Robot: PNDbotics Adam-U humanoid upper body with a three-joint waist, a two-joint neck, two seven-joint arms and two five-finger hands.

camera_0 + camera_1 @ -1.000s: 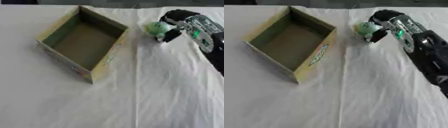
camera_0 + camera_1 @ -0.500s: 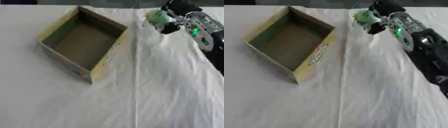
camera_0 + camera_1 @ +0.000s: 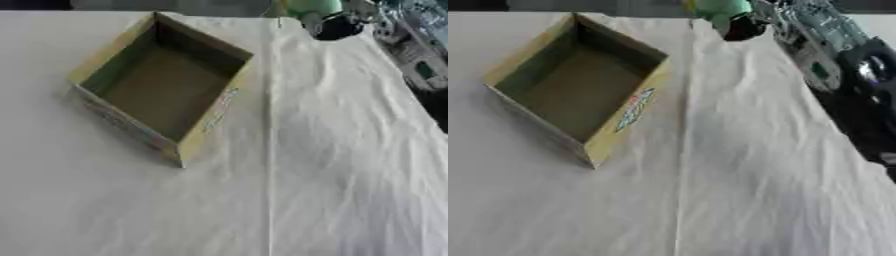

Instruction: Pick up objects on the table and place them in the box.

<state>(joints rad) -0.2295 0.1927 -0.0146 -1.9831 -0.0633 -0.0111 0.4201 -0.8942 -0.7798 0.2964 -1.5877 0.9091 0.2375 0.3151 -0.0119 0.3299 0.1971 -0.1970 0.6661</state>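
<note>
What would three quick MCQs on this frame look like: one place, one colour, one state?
1. Where is the box?
A. left half of the table
B. right edge
C. under the arm

2. What colour is the object in the right hand?
A. red
B. light green
C. blue

3. What is inside the box?
A. the object
B. nothing visible
C. a hand

Key: 1 A, it sits left of the cloth's crease. 2 B, a green shape shows at the top edge. 3 B, only its bare floor shows.

The right hand point(image 3: 756, 20) is up at the far edge of the table point(image 3: 737, 190), with a small round thing point(image 3: 721, 7) in its fingers. The box point(image 3: 579, 85) sits to the left of the hand and nearer to the robot.
</note>
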